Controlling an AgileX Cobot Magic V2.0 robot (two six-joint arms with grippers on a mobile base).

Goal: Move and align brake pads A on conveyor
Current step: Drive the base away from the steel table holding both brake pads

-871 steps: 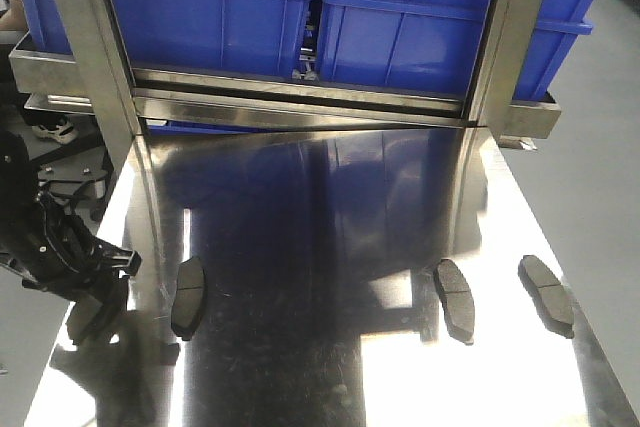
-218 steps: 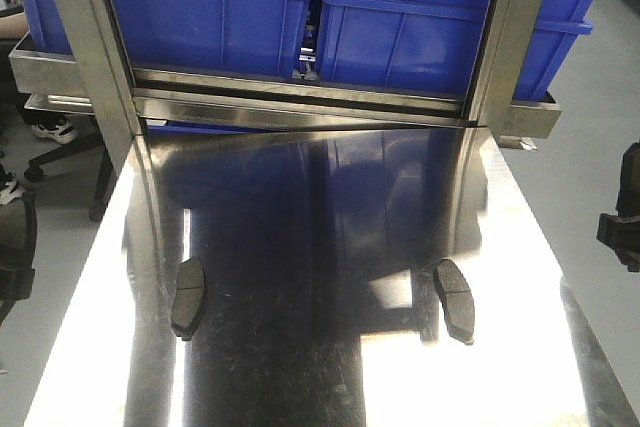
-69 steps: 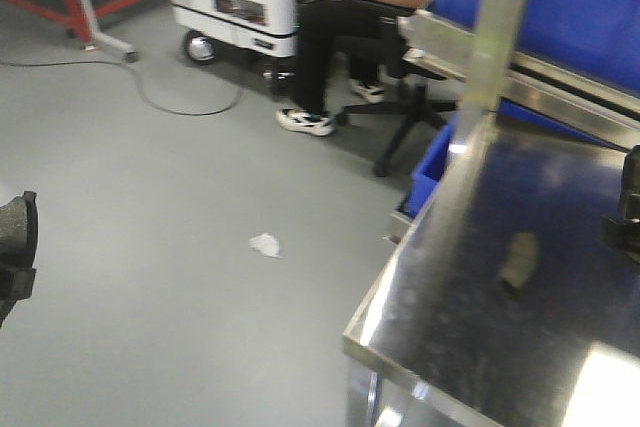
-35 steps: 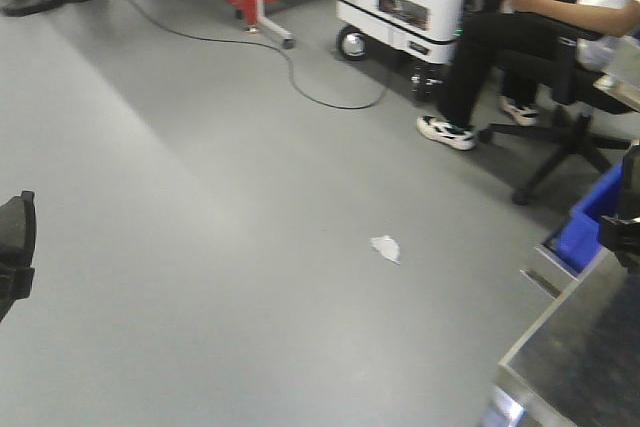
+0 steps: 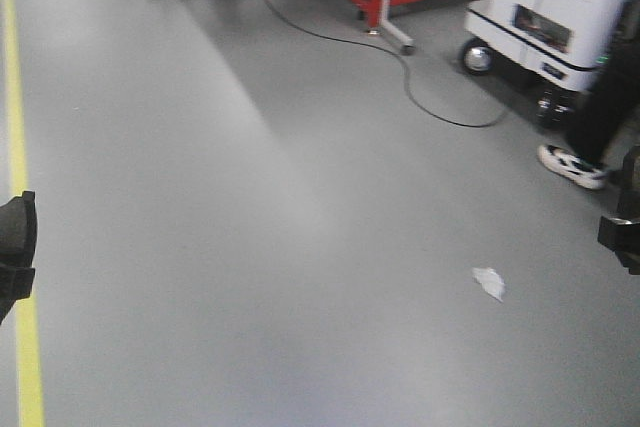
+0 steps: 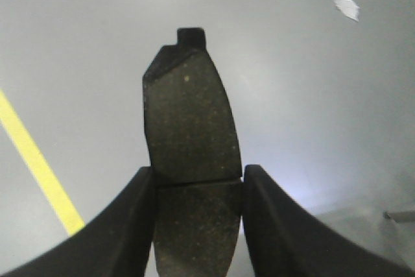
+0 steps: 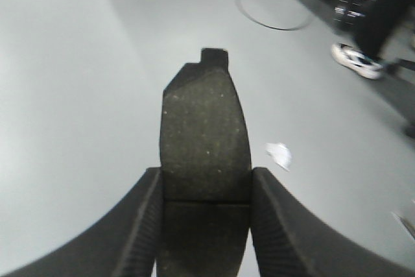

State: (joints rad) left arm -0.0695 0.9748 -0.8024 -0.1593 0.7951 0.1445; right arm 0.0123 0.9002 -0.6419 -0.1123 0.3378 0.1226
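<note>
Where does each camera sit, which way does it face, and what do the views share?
Left wrist: on the left arm, looking along the left gripper, shut on the left brake pad, down at grey floor and a yellow line.
Right wrist: on the right arm, along the right gripper, shut on the right brake pad, floor and a shoe beyond.
Front: off the arms, facing forward and down at floor; both grippers clipped at the side edges.
Shared: a paper scrap lies in all three.
</note>
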